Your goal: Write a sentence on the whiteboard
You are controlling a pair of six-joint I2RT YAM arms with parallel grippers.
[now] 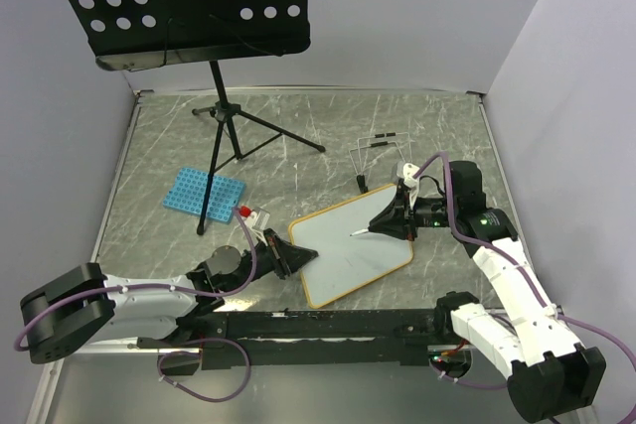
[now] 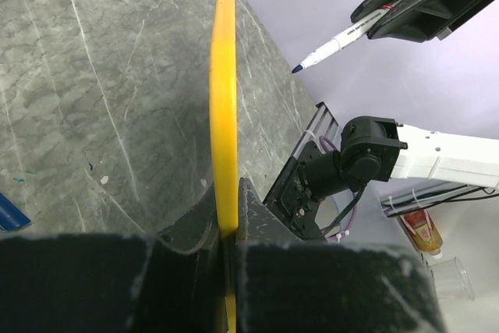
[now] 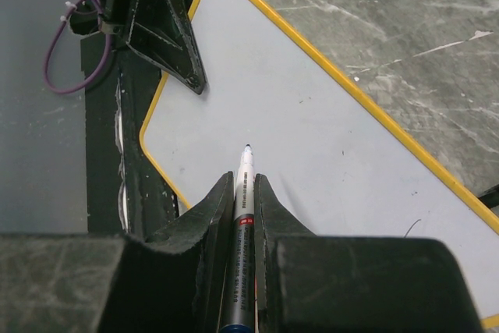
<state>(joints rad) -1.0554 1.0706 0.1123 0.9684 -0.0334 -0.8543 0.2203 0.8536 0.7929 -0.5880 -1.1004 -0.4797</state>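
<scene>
Top external view: the left gripper point(image 1: 288, 257) is clamped on the left edge of the whiteboard point(image 1: 358, 250), which stretches away from it over the tabletop point(image 1: 427, 136) toward the right gripper point(image 1: 383, 225). Whether the board lies flat I cannot tell. The right gripper is closed on a marker point(image 1: 364, 230), with the tip aimed down at the board's middle. Beyond the left gripper, well apart from the board, are a blue perforated rack point(image 1: 204, 193) and a black music stand point(image 1: 174, 2).

Left wrist view: the board shows edge-on, its yellow frame point(image 2: 224, 99) pinched between both fingers. The marker's blue tip hangs out to the side of the frame, apart from it.

Right wrist view: the uncapped marker runs out between the closed fingers, its tip just ahead of them over the white face. That face carries no words, so the sentence is not yet begun.

The step in hand looks like bringing the pen to the start point. The next move calls for a gentle descent until the tip touches, then a steady stroke with light pressure, while the left gripper holds the board firm.
</scene>
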